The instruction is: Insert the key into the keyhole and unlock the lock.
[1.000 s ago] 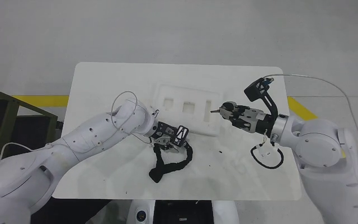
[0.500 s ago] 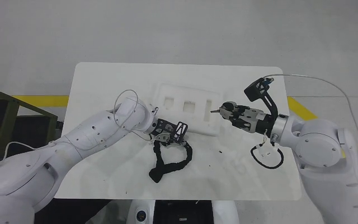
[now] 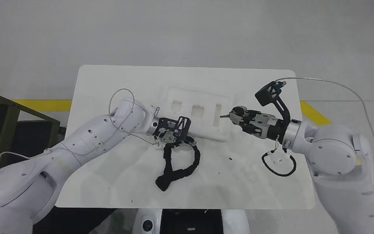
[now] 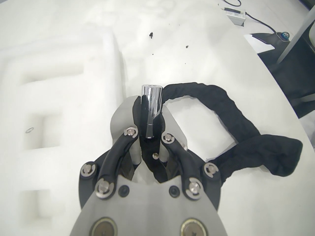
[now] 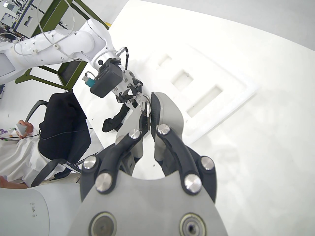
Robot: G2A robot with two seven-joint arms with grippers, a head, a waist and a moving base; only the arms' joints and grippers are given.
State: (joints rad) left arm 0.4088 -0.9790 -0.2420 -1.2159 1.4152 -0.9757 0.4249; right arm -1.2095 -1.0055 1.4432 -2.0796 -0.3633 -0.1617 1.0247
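A white counter [image 3: 105, 88] stands on a pale grey floor [image 3: 187, 29]. A white foam tray [image 3: 196, 93] with three rectangular recesses [image 3: 197, 109] lies at the counter's centre, offset toward 12 o'clock.

1. Left gripper [image 4: 150, 109]: located at the tray's 7 o'clock corner and pointing toward 3 o'clock in the top view. The jaws are narrow and clamp the lock [image 4: 151, 99], a chrome cylinder, across its sides. The cylinder's end face projects just past the fingertips.

2. Chain [image 4: 236, 121]: black-sleeved and joined to the lock. It loops away from the left gripper toward 6 o'clock. Its far end rests on the counter near the 6 o'clock edge.

3. Right gripper [image 5: 146, 109]: located at the tray's 3 o'clock edge and pointing toward 9 o'clock. The jaws are narrow and pinch the key [image 5: 144, 105] with its ring. The key's tip projects toward 9 o'clock, over the tray's edge.

4. Key and lock are well apart, with part of the tray between them. The key is not in the keyhole.

5. Small black specks [image 3: 232, 158] lie on the counter at 5 o'clock from the tray.
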